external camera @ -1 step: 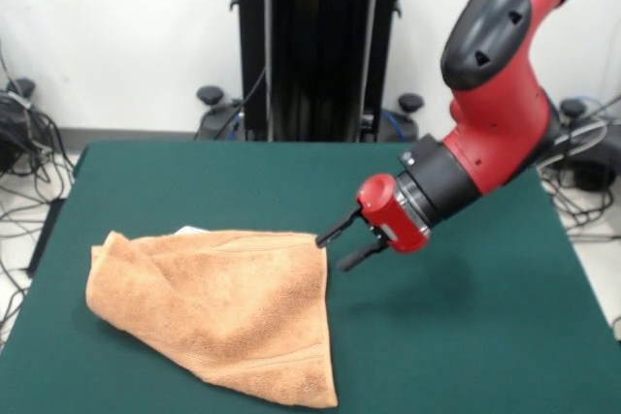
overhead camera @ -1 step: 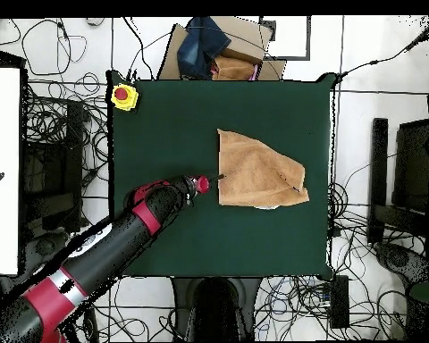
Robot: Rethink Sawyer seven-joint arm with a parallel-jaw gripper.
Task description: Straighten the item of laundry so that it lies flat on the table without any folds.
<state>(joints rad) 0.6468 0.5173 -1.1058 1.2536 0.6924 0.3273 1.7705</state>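
The item of laundry (external camera @ -1 step: 223, 312) is a tan-orange terry towel lying on the left half of the dark green table (external camera @ -1 step: 466, 336). It is folded over on itself into a lopsided, roughly triangular shape, with a whitish tag peeking out at its far edge. My gripper (external camera @ -1 step: 330, 252) hangs low at the towel's pointed right corner, its two black fingers apart; the upper fingertip (external camera @ -1 step: 321, 238) is at that corner and nothing sits between them. In the overhead view the towel (overhead camera @ -1 step: 258, 170) lies right of centre and the gripper (overhead camera @ -1 step: 214, 181) is at its left edge.
A yellow box with a red button (overhead camera @ -1 step: 123, 96) sits on one table corner. A cardboard box holding cloth (overhead camera @ -1 step: 216, 49) stands just beyond the table edge. Cables cover the floor around the table.
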